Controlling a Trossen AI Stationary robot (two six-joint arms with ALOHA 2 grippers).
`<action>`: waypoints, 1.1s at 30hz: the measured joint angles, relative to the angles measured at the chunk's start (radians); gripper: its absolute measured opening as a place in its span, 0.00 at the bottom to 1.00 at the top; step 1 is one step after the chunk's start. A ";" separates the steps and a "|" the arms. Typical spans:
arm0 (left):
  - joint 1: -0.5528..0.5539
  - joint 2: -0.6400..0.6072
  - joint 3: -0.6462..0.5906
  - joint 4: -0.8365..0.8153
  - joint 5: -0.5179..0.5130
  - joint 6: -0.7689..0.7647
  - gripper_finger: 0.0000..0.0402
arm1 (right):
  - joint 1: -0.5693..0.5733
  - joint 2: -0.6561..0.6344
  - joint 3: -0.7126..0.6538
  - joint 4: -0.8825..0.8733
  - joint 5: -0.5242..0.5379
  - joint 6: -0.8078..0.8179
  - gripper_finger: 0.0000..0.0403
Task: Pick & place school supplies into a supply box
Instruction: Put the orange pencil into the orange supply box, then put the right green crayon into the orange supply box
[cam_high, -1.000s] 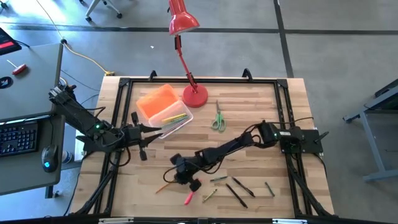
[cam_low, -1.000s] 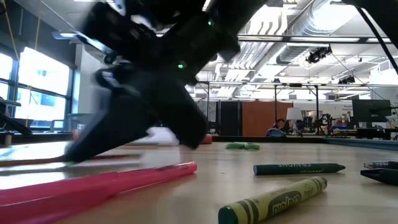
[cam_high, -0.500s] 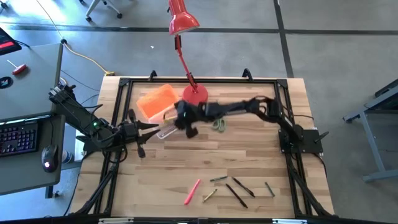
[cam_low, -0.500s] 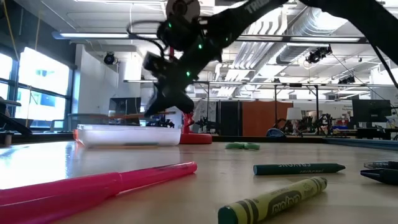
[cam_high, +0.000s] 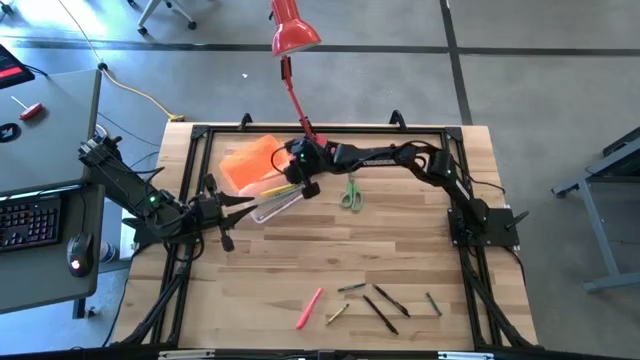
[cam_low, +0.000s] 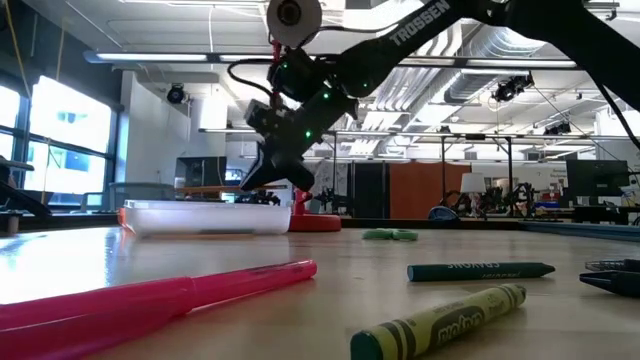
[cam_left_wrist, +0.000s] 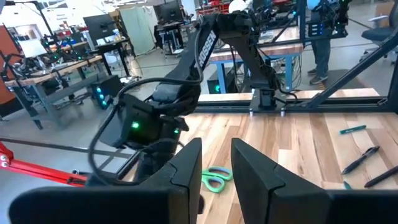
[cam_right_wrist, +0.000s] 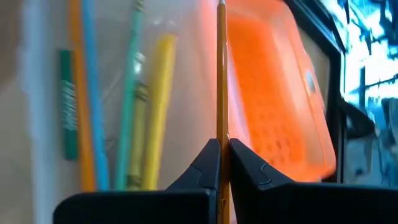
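Orange pencil (cam_right_wrist: 221, 74) pinched in right gripper (cam_right_wrist: 224, 152), held over clear supply box (cam_high: 275, 195) near table's (cam_high: 400, 260) far-left corner, orange lid (cam_high: 248, 163) open behind. Left gripper (cam_high: 250, 205) fingers apart, at box's left end.

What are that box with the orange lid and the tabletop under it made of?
The supply box looks like clear glossy plastic: pens show through its walls. Its orange lid seems translucent plastic with a moulded dot grid. The table looks like pale wood planks, with visible strips and grain, probably sealed smooth.
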 joint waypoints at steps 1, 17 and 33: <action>0.000 0.000 0.000 0.001 0.000 0.000 0.29 | 0.008 0.000 0.000 0.000 0.001 -0.016 0.01; 0.000 0.001 0.002 0.044 0.008 0.000 0.29 | 0.058 0.056 0.002 0.113 0.095 -0.142 0.01; 0.000 0.001 0.001 0.032 0.011 0.000 0.29 | 0.057 0.056 0.002 0.133 0.098 -0.109 0.12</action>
